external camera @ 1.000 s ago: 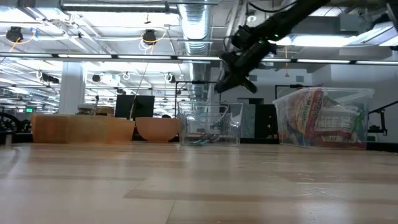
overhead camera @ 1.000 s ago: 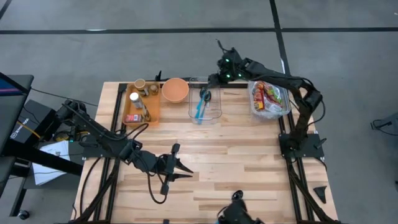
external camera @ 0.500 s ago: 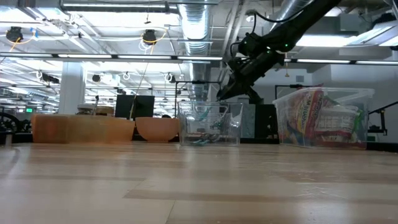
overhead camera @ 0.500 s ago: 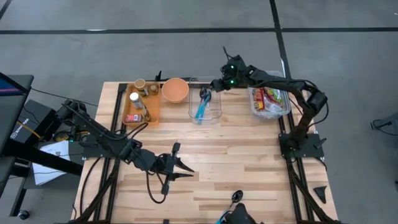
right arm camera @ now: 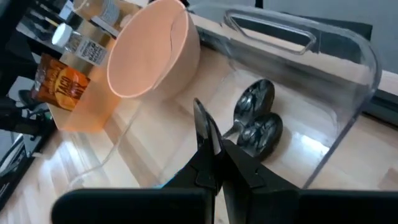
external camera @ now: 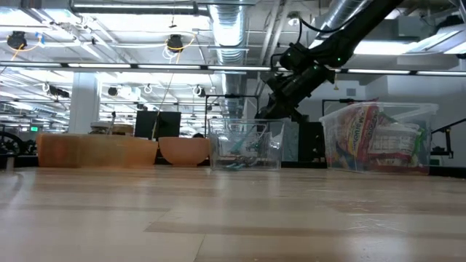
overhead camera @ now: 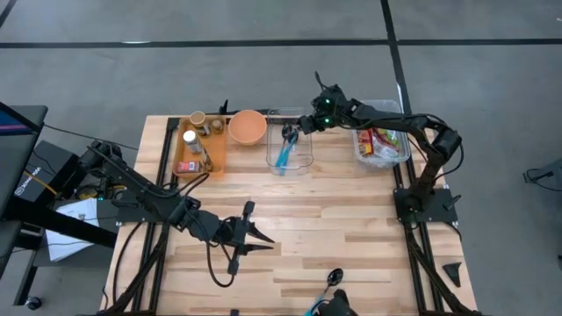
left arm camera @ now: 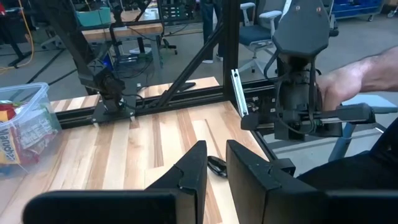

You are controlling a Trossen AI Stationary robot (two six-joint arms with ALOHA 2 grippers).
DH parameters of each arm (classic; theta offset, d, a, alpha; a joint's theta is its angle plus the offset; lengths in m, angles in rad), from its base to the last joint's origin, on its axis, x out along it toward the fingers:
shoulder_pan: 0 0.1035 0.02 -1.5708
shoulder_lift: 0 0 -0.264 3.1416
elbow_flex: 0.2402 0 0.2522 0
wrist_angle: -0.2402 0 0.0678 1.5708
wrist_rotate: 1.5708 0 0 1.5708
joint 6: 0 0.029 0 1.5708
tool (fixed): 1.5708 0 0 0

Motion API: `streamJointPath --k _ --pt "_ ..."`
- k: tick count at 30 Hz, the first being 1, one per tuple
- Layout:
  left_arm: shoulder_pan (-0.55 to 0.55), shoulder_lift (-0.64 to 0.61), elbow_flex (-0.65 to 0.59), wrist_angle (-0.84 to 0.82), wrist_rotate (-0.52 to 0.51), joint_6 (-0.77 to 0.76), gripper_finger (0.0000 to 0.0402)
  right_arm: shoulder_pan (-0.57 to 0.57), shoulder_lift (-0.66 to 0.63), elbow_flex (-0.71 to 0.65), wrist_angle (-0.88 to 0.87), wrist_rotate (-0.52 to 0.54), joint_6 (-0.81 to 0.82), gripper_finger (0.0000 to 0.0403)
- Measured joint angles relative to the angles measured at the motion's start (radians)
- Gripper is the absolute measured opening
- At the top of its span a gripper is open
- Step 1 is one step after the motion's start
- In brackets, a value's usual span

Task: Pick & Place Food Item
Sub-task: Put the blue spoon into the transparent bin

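the food packets [overhead camera: 378,139] sit untouched in their clear bin [overhead camera: 402,151] at the upper right of the high view, so no pick has been made and the whole task looks left to do. just left of it, the right claw [overhead camera: 305,121] hangs over the clear utensil container [overhead camera: 290,161] with its spoons [right arm camera: 258,121], tips pressed together, holding nothing. farther out, the left claw [overhead camera: 263,238] stays high over the wooden surface [overhead camera: 351,219] at lower centre, fingers nearly together, empty
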Motion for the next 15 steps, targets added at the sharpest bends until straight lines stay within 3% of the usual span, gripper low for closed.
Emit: streamJointPath --k 15 --pt "0.000 0.000 0.000 0.000 0.000 0.007 0.0053 0.018 0.072 -0.013 0.044 -0.033 0.001 0.0005"
